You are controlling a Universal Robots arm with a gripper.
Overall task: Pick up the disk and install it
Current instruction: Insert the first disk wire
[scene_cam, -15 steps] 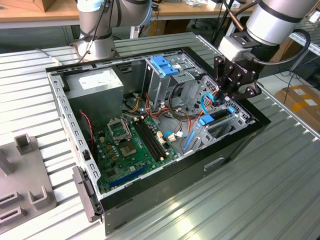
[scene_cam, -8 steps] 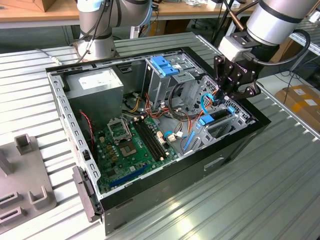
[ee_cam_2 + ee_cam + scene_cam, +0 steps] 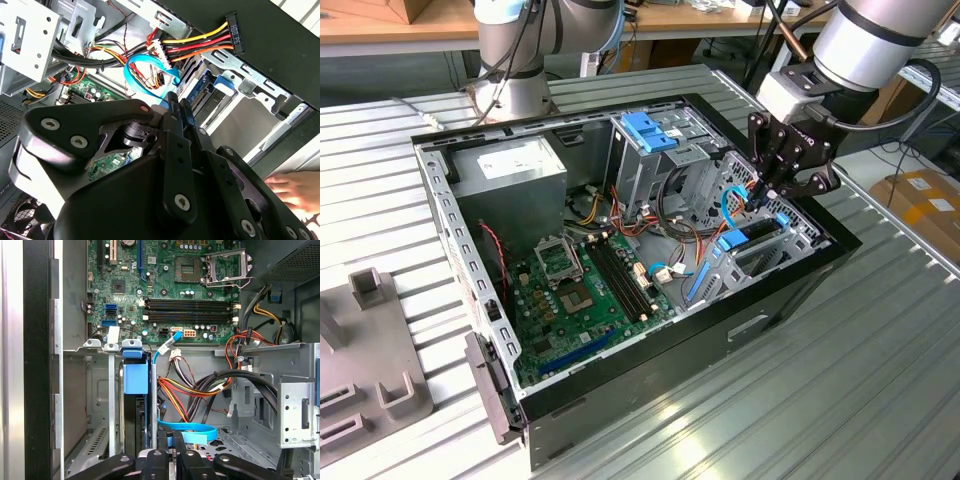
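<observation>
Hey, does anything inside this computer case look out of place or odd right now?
Two things. A person's hand lies just outside the case wall, near the tool. And the black power connector on the coloured wires hangs free, apparently plugged into nothing. The disk stands straight in its bay.

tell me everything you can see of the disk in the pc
The disk is a flat dark grey slab in a bright blue plastic frame, with a blue tab on its end. It stands on edge, slotted between the rails of the metal bay, at the corner of the case on the exterior view's right. The gripper, shut on a blue cable, is close beside it. Whether they touch cannot be told.
</observation>
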